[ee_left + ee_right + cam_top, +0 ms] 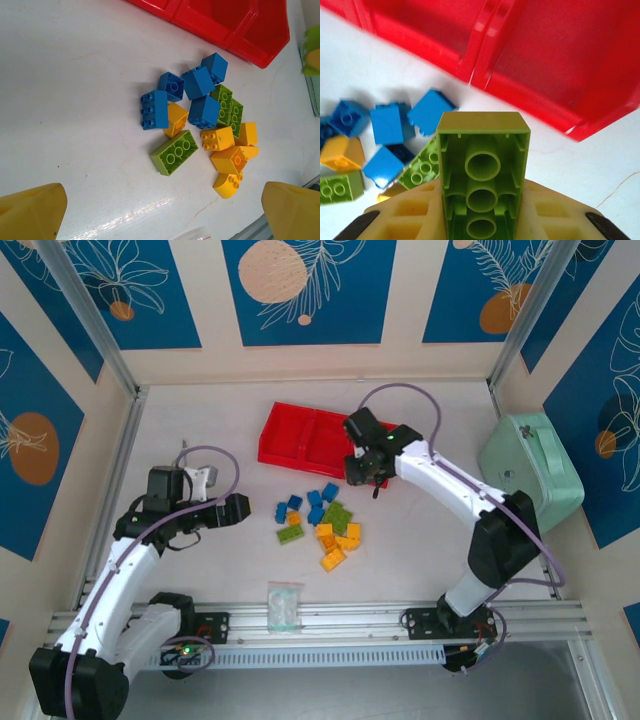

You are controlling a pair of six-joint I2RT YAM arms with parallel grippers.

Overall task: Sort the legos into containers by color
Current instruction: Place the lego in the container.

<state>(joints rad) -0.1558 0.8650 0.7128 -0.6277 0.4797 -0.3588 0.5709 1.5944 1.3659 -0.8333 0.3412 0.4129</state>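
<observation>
The right gripper (368,470) sits just right of centre in the top view, at the lower right edge of the red tray (300,435). In the right wrist view, its yellow fingers (407,220) are clamped on a lime green brick (482,165). The brick's hollow underside faces the camera, and we count three round tubes in it. The brick's far end appears just below the tray's near wall, close to the divider between two compartments. We cannot tell whether the brick is above the table (75,75) or above the tray.

The left gripper (240,510) is left of centre in the top view, beside the pile and apart from it. In the left wrist view, its fingertips (30,212) stand wide apart at the two lower corners, with bare table between them.

The loose legos (320,522) lie in one cluster on the table, below the tray and between the two grippers. In the left wrist view:
- the blue bricks (200,82) fill the upper part of the cluster;
- the orange-yellow bricks (227,157) gather at its lower right;
- a long lime brick (174,152) lies hollow underside up at its lower left.

A clear bag (284,605) lies at lower centre in the top view. A mint-green case (530,470) stands at the right edge.
</observation>
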